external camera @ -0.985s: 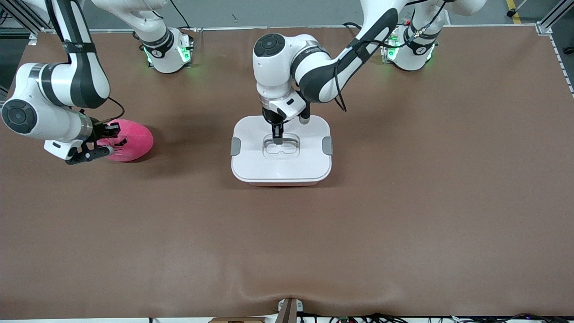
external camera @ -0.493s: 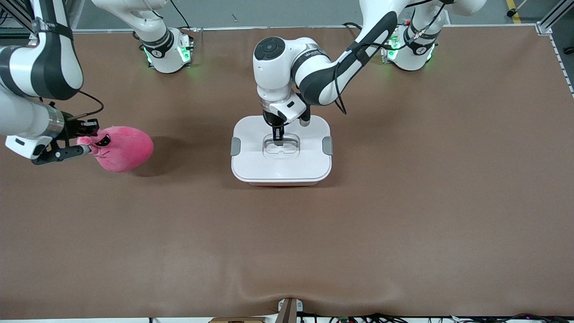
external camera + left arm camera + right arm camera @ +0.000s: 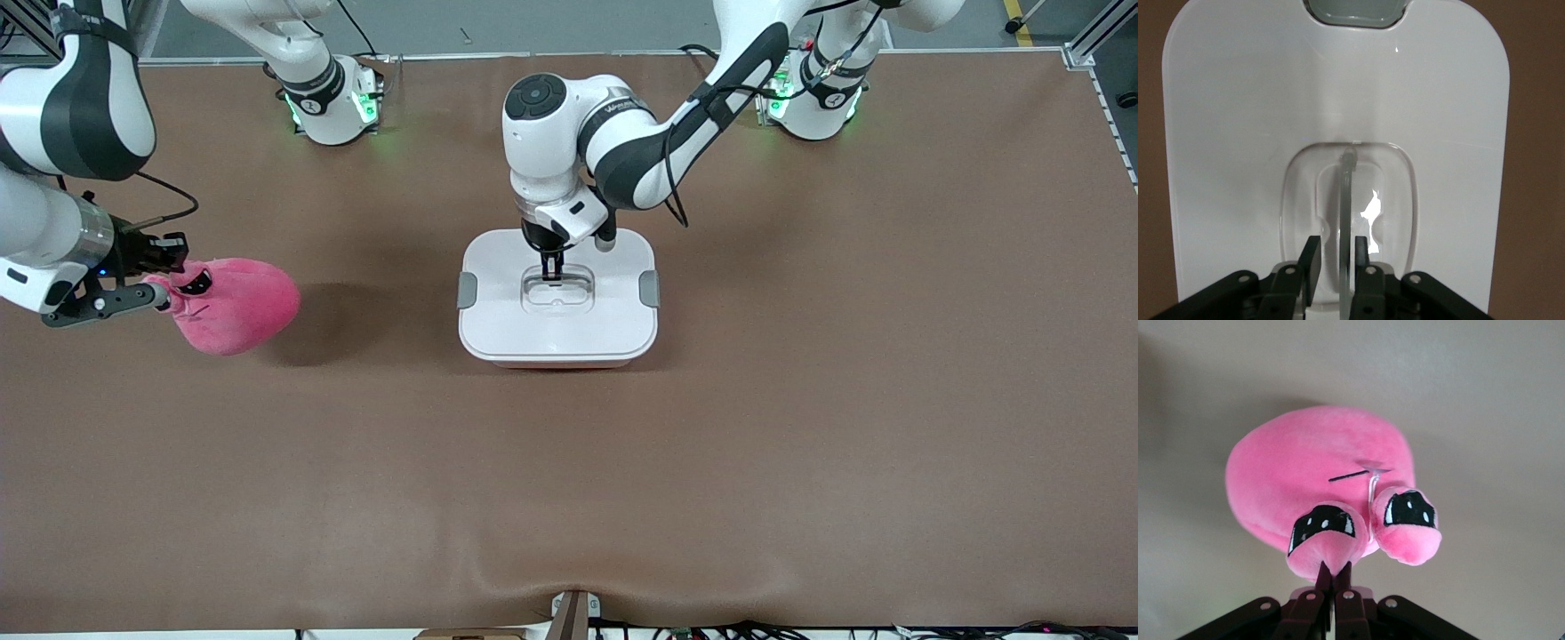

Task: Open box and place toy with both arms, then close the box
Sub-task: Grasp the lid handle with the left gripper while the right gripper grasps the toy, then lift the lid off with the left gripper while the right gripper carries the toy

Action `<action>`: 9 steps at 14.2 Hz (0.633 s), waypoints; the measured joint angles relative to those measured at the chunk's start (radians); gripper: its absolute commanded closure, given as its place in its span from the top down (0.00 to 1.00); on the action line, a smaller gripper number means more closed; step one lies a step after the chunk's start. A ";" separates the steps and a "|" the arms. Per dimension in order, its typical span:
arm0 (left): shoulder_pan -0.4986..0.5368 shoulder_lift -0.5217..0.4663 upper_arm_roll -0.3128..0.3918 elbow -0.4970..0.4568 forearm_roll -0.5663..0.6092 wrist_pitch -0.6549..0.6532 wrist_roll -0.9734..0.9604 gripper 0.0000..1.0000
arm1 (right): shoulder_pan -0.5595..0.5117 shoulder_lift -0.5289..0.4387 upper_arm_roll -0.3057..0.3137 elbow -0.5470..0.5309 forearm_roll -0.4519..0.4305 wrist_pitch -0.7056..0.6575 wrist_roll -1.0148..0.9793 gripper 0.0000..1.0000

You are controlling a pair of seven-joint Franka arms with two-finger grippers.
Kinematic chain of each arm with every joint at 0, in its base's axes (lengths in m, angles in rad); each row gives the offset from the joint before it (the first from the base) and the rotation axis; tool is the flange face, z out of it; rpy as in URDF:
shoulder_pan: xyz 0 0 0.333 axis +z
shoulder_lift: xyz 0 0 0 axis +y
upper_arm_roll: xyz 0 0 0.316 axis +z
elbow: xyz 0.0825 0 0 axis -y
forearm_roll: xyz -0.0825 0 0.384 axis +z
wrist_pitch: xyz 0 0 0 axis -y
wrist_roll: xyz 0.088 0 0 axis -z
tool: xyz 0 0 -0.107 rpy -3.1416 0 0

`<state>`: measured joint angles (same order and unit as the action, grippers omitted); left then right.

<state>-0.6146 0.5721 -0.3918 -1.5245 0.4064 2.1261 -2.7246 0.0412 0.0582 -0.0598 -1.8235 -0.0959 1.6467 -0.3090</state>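
Left gripper [image 3: 553, 269] fingers have narrowed around the handle [image 3: 1347, 200] of the box [image 3: 558, 342] at mid-surface; lid remains seated. Right gripper [image 3: 160, 276], clamped on the toy [image 3: 236, 305], has raised it off the table. Lid lift comes next.

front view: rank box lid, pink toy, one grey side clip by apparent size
1. box lid, clearly the largest.
2. toy, held up off the table by the right gripper, so it sits closer to the camera and looks somewhat bigger than it is; still below the lid.
3. grey side clip, the smallest.
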 measured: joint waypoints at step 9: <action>0.001 0.000 0.001 0.006 0.005 0.001 0.004 0.00 | 0.087 0.000 0.006 0.049 0.007 -0.011 -0.001 0.00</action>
<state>-0.6140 0.5721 -0.3904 -1.5188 0.4111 2.1275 -2.7202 0.1287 0.0582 -0.0540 -1.7746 -0.0893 1.6360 -0.3096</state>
